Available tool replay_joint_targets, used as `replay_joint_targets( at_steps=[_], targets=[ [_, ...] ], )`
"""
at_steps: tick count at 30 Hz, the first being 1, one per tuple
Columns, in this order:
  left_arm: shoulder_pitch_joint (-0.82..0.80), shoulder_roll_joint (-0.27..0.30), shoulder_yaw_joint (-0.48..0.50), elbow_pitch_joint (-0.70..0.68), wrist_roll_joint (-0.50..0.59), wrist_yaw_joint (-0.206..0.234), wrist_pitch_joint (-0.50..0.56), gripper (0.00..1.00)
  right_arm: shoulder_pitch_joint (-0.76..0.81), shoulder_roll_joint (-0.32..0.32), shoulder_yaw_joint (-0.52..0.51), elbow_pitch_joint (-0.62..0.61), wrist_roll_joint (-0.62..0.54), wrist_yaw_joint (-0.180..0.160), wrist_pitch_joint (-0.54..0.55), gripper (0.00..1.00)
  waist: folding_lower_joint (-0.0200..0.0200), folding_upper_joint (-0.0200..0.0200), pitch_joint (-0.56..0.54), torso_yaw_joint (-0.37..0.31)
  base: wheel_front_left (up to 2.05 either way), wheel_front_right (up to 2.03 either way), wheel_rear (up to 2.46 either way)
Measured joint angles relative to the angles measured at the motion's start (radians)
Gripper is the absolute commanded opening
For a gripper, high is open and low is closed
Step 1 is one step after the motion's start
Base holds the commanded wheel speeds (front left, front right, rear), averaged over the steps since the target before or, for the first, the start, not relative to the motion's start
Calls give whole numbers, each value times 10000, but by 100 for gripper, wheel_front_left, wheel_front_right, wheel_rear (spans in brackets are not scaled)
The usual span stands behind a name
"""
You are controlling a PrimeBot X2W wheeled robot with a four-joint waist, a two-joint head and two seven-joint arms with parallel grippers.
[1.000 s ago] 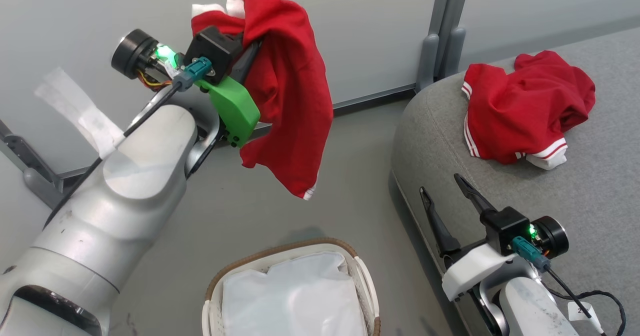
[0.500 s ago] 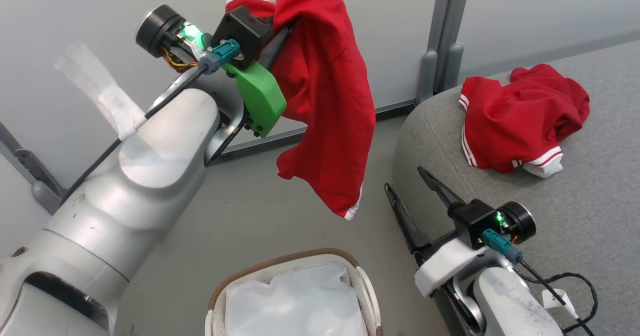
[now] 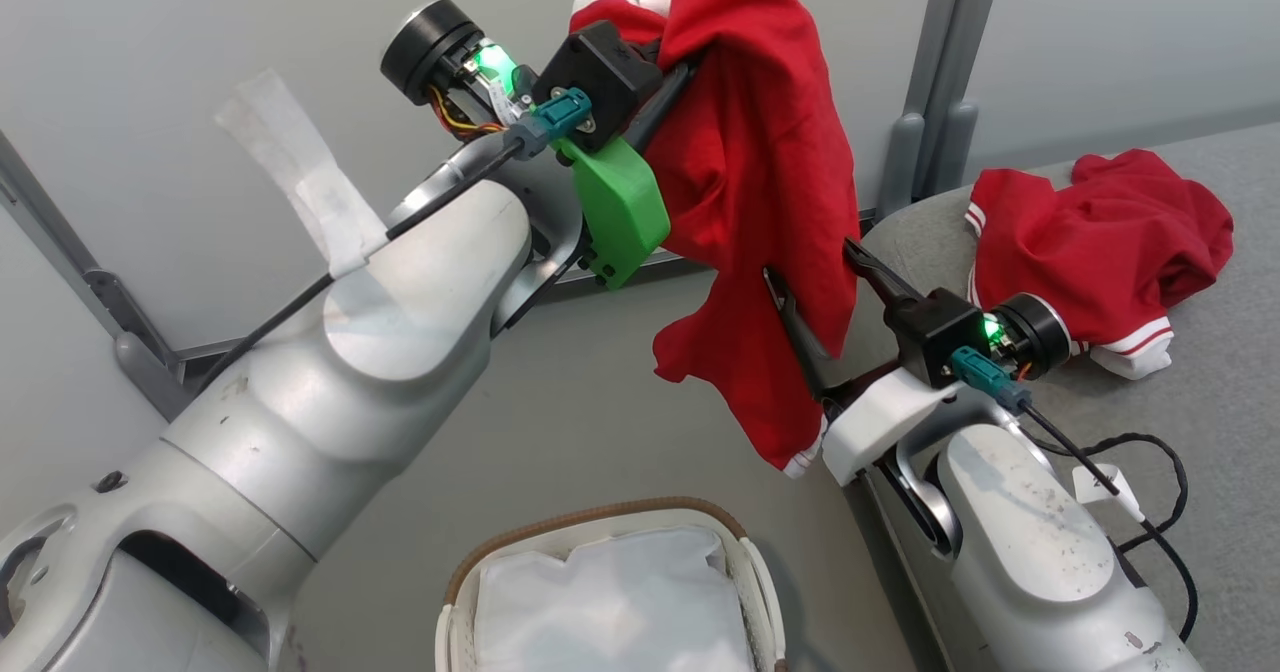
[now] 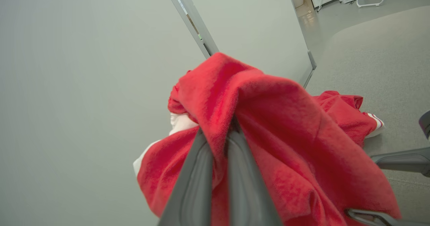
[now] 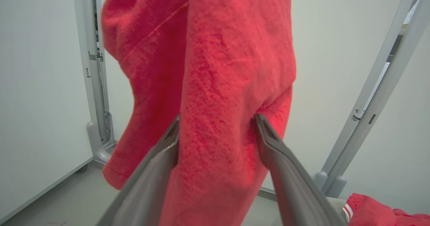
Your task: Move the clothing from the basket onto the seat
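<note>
The two fingers of the left gripper (image 4: 220,135) are pressed together on a fold of one red garment (image 3: 760,152), so this piece of the clothing is firmly pinched and hangs from them, high in the air, with its white-trimmed hem pointing down to the floor (image 3: 560,402). The fingers of the right gripper (image 5: 218,118) stand wide apart, and the lower part of the same garment hangs between them; in the right wrist view the cloth seems to brush both inner faces, but the fingers do not clamp it. The garment hangs in front of the rounded corner of the seat (image 3: 1200,402), not yet over the cushion. The other red garment (image 3: 1090,242) already lies crumpled on the seat, well apart from the basket (image 3: 600,512), where I see just the white liner (image 3: 610,602). So I judge that the task is in its last step: the carrying of the final piece to the seat. The next move asks either that the right gripper closes on the hanging cloth to steady it, or that it leaves the way free; then the left arm must bring the garment fully above the cushion, beside the first one, before its fingers open, otherwise the hem may slide down the corner to the floor.
</note>
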Motion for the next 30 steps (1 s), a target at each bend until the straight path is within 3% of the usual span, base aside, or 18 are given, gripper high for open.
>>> replay_joint_targets(
  at_steps=[7, 8, 9, 10, 13, 25, 26, 29, 30],
  targets=[
    [4, -107, -301, -529, -359, 0, 4, 0, -631, -2, -201, 598, -105, 0, 0, 100, 0, 0, -45, 287, 0, 0, 0],
    [6, -107, -322, -594, -418, 0, 4, 0, -724, 0, -207, 746, -104, 0, 0, 47, 0, 0, -53, 320, 0, 0, 0],
    [12, -104, -334, -654, -468, 0, 6, 0, -807, 0, -192, 892, -104, 0, 0, 42, 0, 0, -61, 351, 0, 0, 0],
    [28, -98, -341, -708, -510, 0, 6, 0, -887, -2, -171, 1039, -102, 0, 0, 4, 0, 0, -68, 378, 0, 0, 0],
    [151, -36, -349, -769, -593, 0, 6, 0, -1089, 0, -148, 1218, -71, 0, 0, 0, 0, 0, -79, 423, 0, 0, 0],
    [959, 244, -242, -495, -1099, 138, -226, 0, -1118, 0, -102, 1114, 29, 0, 0, 0, 0, 0, -15, 306, 0, 0, 0],
    [1072, 245, -211, -462, -1154, 146, -295, 8, -1115, 0, -111, 1080, 42, 0, 0, 0, 0, 0, -5, 290, 0, 0, 0],
    [1575, 240, -98, -309, -1415, 171, -458, 100, -1101, -4, -167, 989, 98, 0, 0, 0, 0, 0, 29, 250, 0, 0, 0],
    [1797, 234, -77, -247, -1544, 180, -539, 100, -1084, -2, -205, 974, 98, 0, 0, 0, 0, 0, 41, 238, 0, 0, 0]
  ],
)
